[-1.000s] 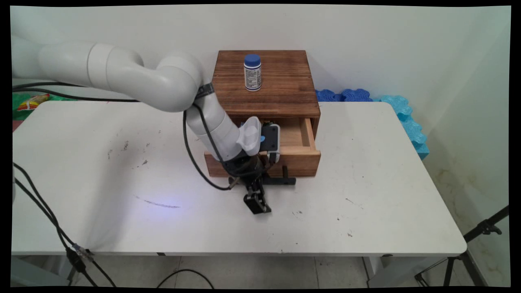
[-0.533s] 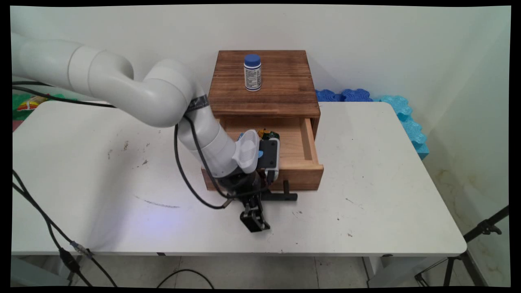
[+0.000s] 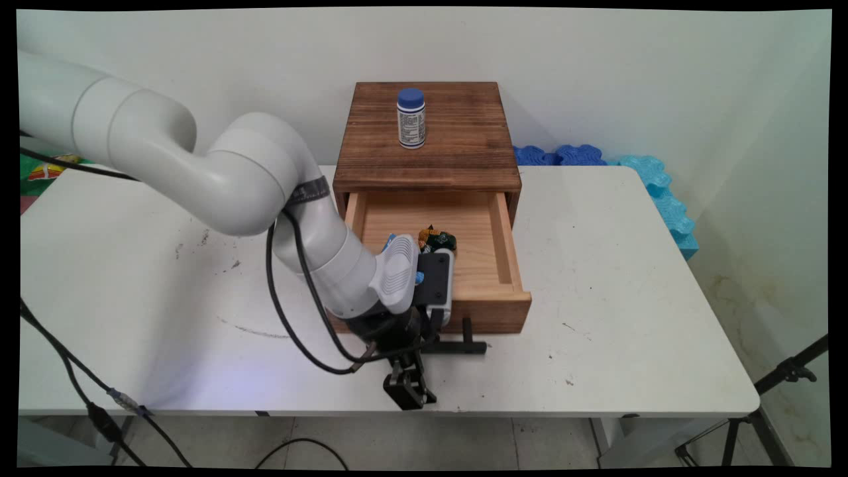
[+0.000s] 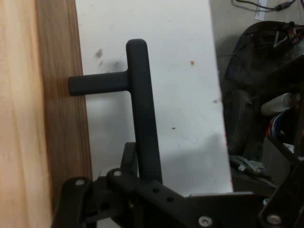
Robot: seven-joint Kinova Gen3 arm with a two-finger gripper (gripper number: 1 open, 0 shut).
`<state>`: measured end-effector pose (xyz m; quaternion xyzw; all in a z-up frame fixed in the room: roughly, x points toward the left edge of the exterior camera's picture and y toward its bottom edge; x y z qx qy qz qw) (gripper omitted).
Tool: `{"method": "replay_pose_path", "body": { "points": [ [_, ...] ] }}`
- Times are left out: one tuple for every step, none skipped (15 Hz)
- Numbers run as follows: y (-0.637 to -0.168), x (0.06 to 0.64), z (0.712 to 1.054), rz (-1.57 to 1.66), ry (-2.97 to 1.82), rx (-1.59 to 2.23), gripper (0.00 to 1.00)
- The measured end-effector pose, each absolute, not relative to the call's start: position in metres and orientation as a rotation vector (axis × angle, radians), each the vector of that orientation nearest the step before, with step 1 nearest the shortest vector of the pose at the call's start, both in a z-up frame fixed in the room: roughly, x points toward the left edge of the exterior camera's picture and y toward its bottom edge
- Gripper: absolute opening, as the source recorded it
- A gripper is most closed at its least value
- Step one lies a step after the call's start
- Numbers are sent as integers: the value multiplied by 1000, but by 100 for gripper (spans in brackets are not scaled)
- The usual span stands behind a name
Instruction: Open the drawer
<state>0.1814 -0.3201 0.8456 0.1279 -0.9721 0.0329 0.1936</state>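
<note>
We see the gripper (image 4: 142,185) low at the table's near edge, w/ its black linkage wrapped round the lower part of the handle (image 4: 142,109). The fingers look open at the bar. The pads themselves are hidden behind the linkage, so that's a judgement, not a clear sight.

The bar's long axis runs parallel to the drawer front (image 4: 61,118) and crosses the fingers' closing line at approx. a right angle. One post joins the bar to the wood, well up the bar from the gripper. In the main view that post sits toward the picture's right, so we're at the bar's picture-left stretch, off-centre.

From the gripper, the drawer (image 3: 493,311) lies straight toward the wall, w/ the hand on its near side. It stands wide open under the wooden box (image 3: 430,165), its front close to the near edge of the table (image 3: 629,278). Inside, near the arm's wrist, lies a small dark crumpled wrapper (image 3: 435,238), partly hidden by the wrist.

On the box top stands a white bottle (image 3: 411,119) w/ a blue cap, upright, well apart from the hand. Blue foam pieces (image 3: 656,179) lie along the wall at the far right.
</note>
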Motion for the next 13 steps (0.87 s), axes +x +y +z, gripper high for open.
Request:
{"method": "replay_pose_path", "body": {
  "points": [
    [-316, 180, 847, 91, -2727, 357, 100],
    [-312, 180, 848, 89, -2726, 356, 100],
    [-309, 179, 849, 87, -2725, 355, 100],
    [-305, 178, 850, 86, -2725, 352, 100],
    [-302, 178, 851, 84, -2724, 351, 100],
    [-299, 178, 851, 83, -2724, 350, 100],
    [-296, 178, 852, 81, -2724, 349, 100],
    [-294, 178, 853, 78, -2724, 348, 100],
    [-292, 178, 853, 76, -2724, 347, 100],
    [-290, 179, 853, 74, -2724, 346, 100],
    [-289, 179, 854, 72, -2724, 346, 100],
    [-287, 179, 854, 69, -2724, 346, 100],
    [-285, 179, 855, 67, -2723, 344, 100]
  ]
}}
